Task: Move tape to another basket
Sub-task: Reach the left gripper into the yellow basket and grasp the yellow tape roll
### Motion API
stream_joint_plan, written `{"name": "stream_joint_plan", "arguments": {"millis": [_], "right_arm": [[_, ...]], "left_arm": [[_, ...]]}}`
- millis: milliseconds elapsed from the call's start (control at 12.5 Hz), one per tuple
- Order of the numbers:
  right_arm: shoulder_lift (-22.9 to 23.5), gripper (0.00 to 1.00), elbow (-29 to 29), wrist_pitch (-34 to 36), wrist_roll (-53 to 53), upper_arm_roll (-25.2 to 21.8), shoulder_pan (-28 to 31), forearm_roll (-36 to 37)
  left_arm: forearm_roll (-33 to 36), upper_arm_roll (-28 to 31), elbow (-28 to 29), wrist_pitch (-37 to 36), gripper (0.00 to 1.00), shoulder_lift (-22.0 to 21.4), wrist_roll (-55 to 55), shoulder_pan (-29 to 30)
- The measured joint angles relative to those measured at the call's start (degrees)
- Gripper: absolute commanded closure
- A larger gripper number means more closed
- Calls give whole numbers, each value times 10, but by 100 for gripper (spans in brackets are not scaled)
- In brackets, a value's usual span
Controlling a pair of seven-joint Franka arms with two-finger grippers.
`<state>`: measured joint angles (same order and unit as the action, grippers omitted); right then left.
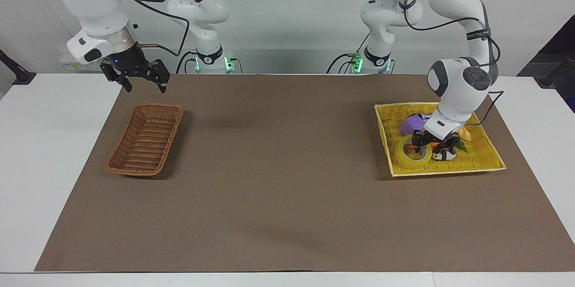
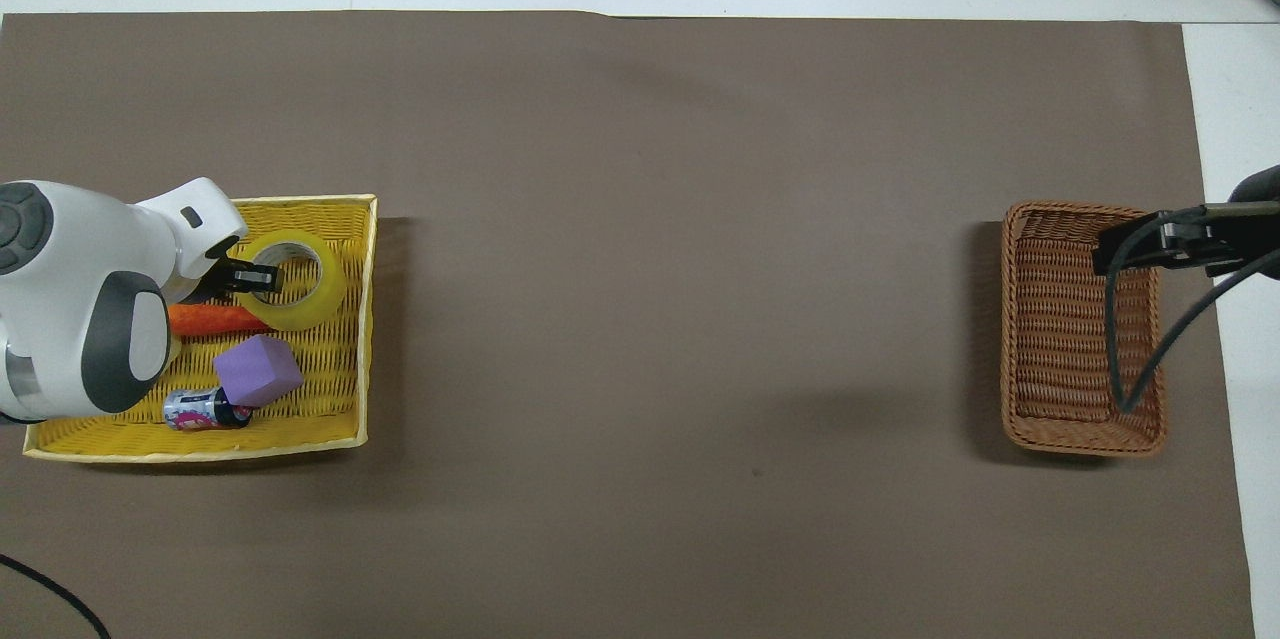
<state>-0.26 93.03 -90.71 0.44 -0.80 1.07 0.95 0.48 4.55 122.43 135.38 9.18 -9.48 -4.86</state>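
The tape [image 1: 406, 156] is a yellow roll lying flat in a yellow woven tray [image 1: 444, 171] at the left arm's end of the table. It also shows in the overhead view [image 2: 312, 304]. My left gripper [image 1: 429, 147] is low in the tray and open. One finger is in the roll's core and the other is outside its wall, on the side of a small panda toy [image 1: 445, 156]. The brown wicker basket [image 1: 144, 141] stands empty at the right arm's end. My right gripper [image 1: 144, 85] waits open in the air near the basket.
The tray also holds a purple block [image 2: 257, 369], a carrot [image 2: 215, 319] and a small can [image 2: 195, 409], all close to the tape. The left arm's body covers much of the tray from above. A brown mat [image 2: 680, 269] covers the table between tray and basket.
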Motion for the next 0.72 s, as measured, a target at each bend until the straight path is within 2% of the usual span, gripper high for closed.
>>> {"name": "stream_joint_plan", "arguments": {"millis": [399,718], "right_arm": [[0,0,0,12,0,2,-2,0],[-1,0,0,31,0,11,-7,0]], "left_arm": [[0,0,-13,2,100,-1,-1,0],[0,-1,-48,1,100,-19,-1,-1]]}}
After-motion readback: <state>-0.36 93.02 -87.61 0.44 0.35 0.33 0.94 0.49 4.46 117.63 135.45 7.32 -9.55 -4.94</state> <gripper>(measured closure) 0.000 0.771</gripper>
